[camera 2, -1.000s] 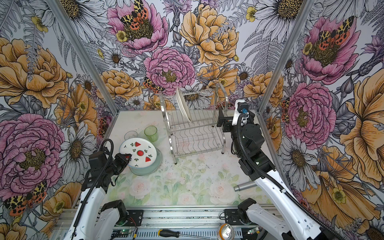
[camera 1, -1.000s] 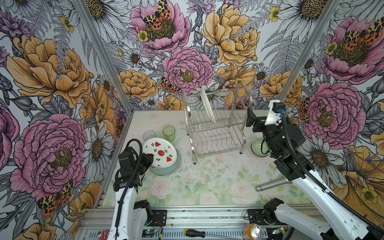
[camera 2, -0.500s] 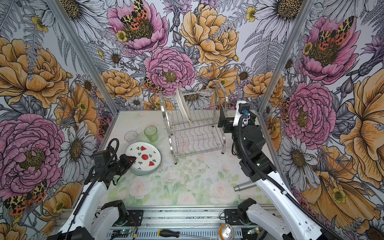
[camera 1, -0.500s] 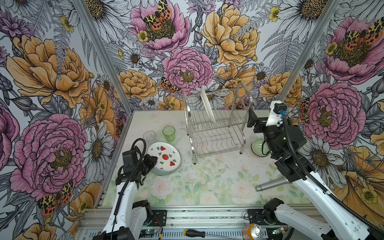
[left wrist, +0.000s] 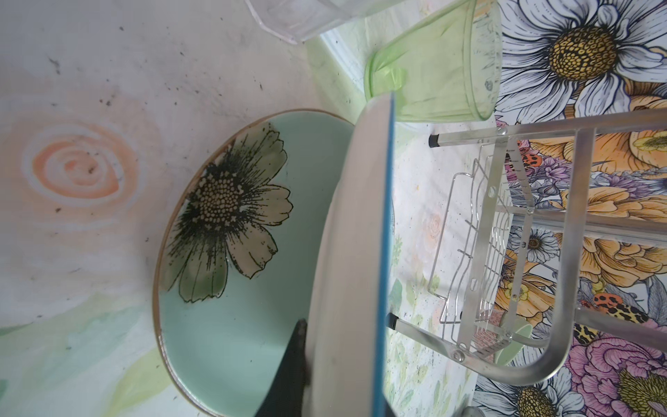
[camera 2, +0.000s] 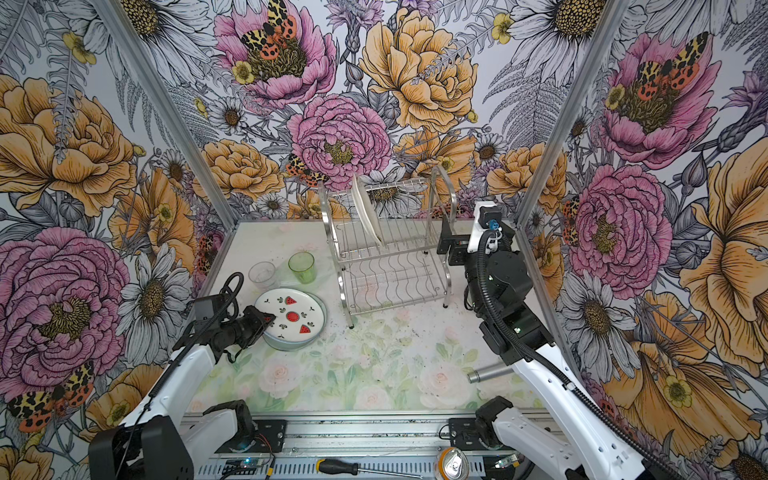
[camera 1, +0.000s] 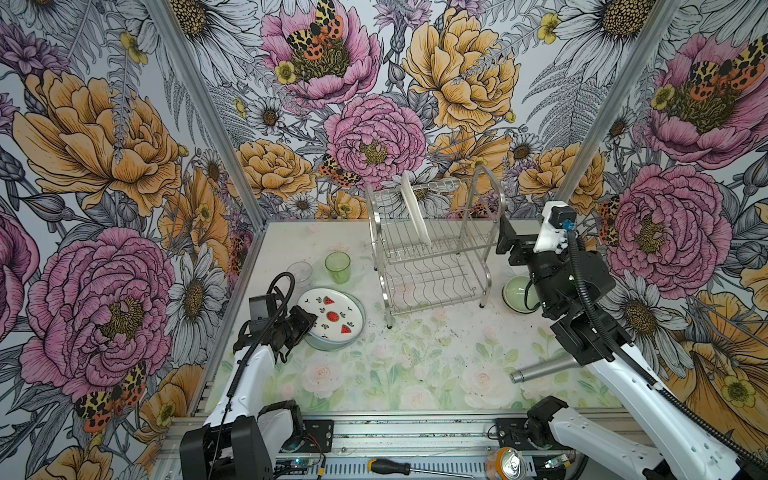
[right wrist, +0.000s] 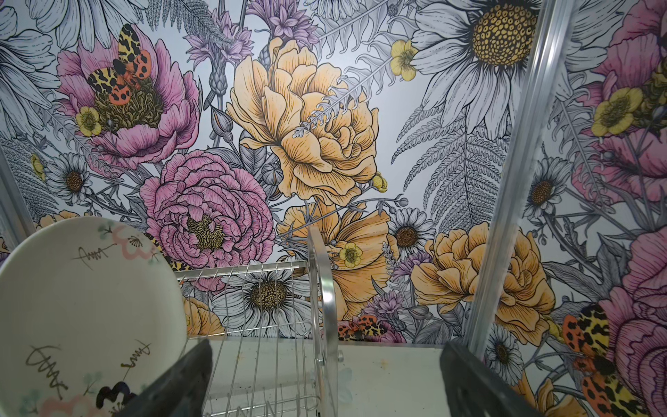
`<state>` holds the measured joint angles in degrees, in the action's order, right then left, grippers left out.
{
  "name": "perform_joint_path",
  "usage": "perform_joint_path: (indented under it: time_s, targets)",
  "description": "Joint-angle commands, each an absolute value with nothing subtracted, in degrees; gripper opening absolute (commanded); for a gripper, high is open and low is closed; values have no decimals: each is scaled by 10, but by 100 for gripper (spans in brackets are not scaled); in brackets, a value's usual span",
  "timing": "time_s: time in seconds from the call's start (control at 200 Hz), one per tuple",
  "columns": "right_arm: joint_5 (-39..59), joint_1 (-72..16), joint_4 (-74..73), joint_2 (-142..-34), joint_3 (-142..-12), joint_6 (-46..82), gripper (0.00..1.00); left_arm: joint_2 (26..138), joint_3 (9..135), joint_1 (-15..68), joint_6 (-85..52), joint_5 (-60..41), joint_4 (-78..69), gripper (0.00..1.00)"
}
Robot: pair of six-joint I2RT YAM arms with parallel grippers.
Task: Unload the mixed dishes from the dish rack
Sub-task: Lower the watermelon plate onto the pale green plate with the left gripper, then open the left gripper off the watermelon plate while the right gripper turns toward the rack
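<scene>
The dish rack (camera 1: pixel 440 245) stands toward the back of the table (camera 1: pixel 415 365) with 1 cream plate (camera 1: pixel 415 212) on edge in its upper shelf, and the right gripper (camera 1: pixel 504 243) hovers just beside that shelf at 3 o'clock, jaws spread wide on nothing. At 8 o'clock from the rack the fruit-print plate (camera 1: pixel 332 316) is over the mint green plate (camera 1: pixel 336 346), the left gripper (camera 1: pixel 306 322) pinching its rim. The green tumbler (camera 1: pixel 337 266) and clear glass (camera 1: pixel 300 272) stand at 9 o'clock, the pale green bowl (camera 1: pixel 515 291) at 4 o'clock.
</scene>
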<state>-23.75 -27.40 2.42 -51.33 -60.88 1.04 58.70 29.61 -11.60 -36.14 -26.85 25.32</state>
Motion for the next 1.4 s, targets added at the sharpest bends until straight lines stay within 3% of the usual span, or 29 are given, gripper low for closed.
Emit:
perform_joint_path:
  time_s: [0.0,0.09,0.215,0.39,0.435,0.52,0.911,1.391]
  targets:
    - [-241,-271,15,-506,-609,9,99,586,315,-108,-340,-264,255,29]
    - [-241,-271,14,-506,-608,8,99,580,318,-107,-336,-247,268,44]
    - [-245,-271,13,-506,-605,8,99,574,318,-106,-333,-237,274,51]
    - [-246,-271,13,-505,-603,8,99,579,323,-104,-331,-234,280,71]
    - [-246,-271,13,-505,-603,7,100,580,324,-103,-330,-234,280,86]
    - [-250,-271,11,-506,-601,6,99,575,330,-98,-328,-221,288,98]
    - [-251,-271,10,-513,-599,5,99,580,361,-78,-320,-143,328,99]
    - [-230,-271,8,-515,-595,-6,100,593,373,-70,-311,-117,342,99]
